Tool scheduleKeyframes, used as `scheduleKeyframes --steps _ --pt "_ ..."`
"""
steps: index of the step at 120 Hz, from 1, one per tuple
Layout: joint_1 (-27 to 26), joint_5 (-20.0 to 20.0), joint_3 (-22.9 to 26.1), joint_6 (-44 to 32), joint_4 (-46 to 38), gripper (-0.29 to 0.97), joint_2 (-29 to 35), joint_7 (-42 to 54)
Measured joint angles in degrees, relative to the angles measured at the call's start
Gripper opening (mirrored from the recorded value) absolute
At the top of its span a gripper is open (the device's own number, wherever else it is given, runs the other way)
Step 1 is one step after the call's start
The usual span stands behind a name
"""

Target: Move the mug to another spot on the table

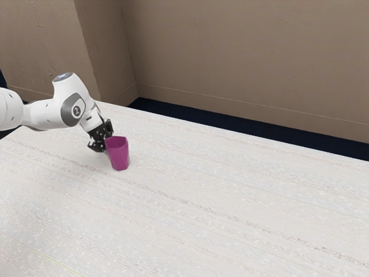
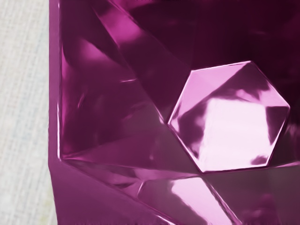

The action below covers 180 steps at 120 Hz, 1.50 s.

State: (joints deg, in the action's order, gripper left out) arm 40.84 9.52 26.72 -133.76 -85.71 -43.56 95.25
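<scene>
Mug [image 1: 117,153], glossy magenta and cut in flat facets, stands upright on the pale table [image 1: 230,208] toward the exterior view's left. Beyond the table's far edge, a dark floor [image 1: 259,128] meets tan walls [image 1: 230,46]. The mug's long axis runs straight up and down, with the mouth to the ceiling and the body narrowing to a smaller base that appears to rest on the table. No handle can be made out from the side, so which way it faces around that axis cannot be told. The wrist view looks down the open mouth to a bright hexagonal bottom [image 2: 229,117], with a strip of table beside the mug's outer wall. The black gripper [image 1: 101,140] sits at the rim on the side nearest the white arm [image 1: 46,112], which reaches in low from the exterior view's left with its wrist bent down toward the mug. That placement reads as a rim grasp, one wall of the mug taken from above, which is the likely reason the hand is offset to the edge rather than centred over the opening. Whether the gripper is clamped on that wall or merely hangs loose at it cannot be told. By the look of it the move to a new spot has not begun, and plenty of table lies toward the exterior view's right.
</scene>
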Motion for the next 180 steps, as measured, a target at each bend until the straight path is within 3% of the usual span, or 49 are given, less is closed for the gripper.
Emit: scheduleKeyframes --steps 23,45,85,119,172,180 --pt "1.08 -3.85 0.79 -0.94 -0.96 0.14 -0.06 1.01" --pt "4.69 -6.02 5.76 -1.21 -3.04 0.05 0.0 2.73" --pt "11.41 -12.27 15.41 -1.24 -8.83 0.04 0.04 7.34" --pt "15.68 -14.31 22.59 1.72 -13.21 0.03 0.25 10.43" --pt "17.18 -15.57 26.01 13.19 -16.75 0.01 1.32 13.39" --pt "16.99 -15.54 25.69 14.06 -16.71 0.13 1.17 13.67"
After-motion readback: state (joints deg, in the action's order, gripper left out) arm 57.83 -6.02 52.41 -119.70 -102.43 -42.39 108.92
